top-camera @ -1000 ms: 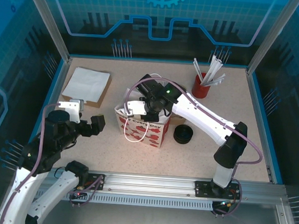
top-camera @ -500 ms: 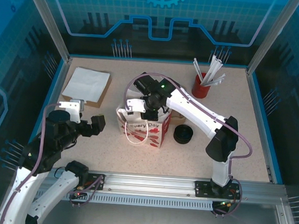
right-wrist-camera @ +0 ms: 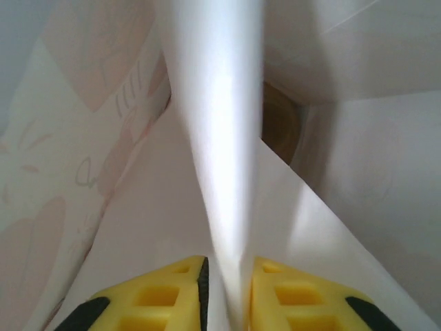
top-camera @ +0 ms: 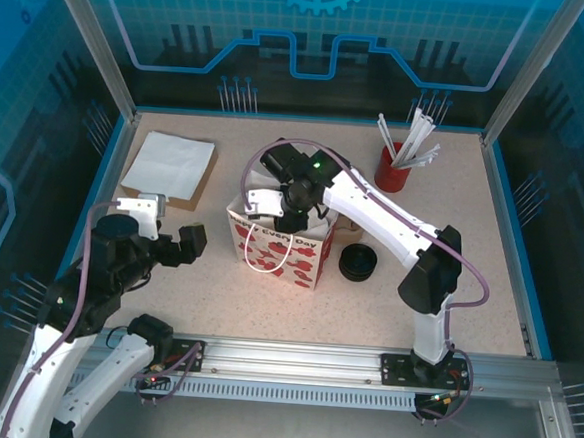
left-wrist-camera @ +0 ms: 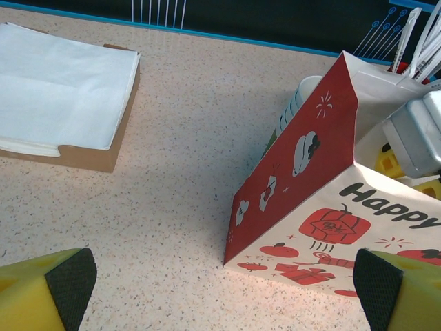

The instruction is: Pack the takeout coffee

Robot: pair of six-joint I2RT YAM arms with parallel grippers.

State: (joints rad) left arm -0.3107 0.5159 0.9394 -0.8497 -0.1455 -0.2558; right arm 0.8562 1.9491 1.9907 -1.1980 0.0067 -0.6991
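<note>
A paper bag (top-camera: pixel 282 250) with red prints stands mid-table; its red side and its "Happy" front face the left wrist view (left-wrist-camera: pixel 324 207). My right gripper (top-camera: pixel 286 215) reaches down into the bag's mouth. In the right wrist view it (right-wrist-camera: pixel 226 293) stands open by a narrow gap, astride a white paper-wrapped straw. A dim brown round shape (right-wrist-camera: pixel 279 121) lies deeper in the bag; I cannot tell what it is. The takeout coffee is hidden. My left gripper (top-camera: pixel 186 244) hovers left of the bag, wide open (left-wrist-camera: pixel 222 286) and holding nothing.
White napkins in a brown tray (top-camera: pixel 170 165) lie at the back left (left-wrist-camera: pixel 62 89). A red holder of straws (top-camera: pixel 393 168) stands at the back right. Black lids (top-camera: pixel 358 263) are stacked right of the bag. White-rimmed cups (left-wrist-camera: pixel 298 103) are stacked behind it.
My right wrist moved slightly down and sideways at the bag's mouth. Its jaws have parted slightly on the straw. The left arm stayed put.
</note>
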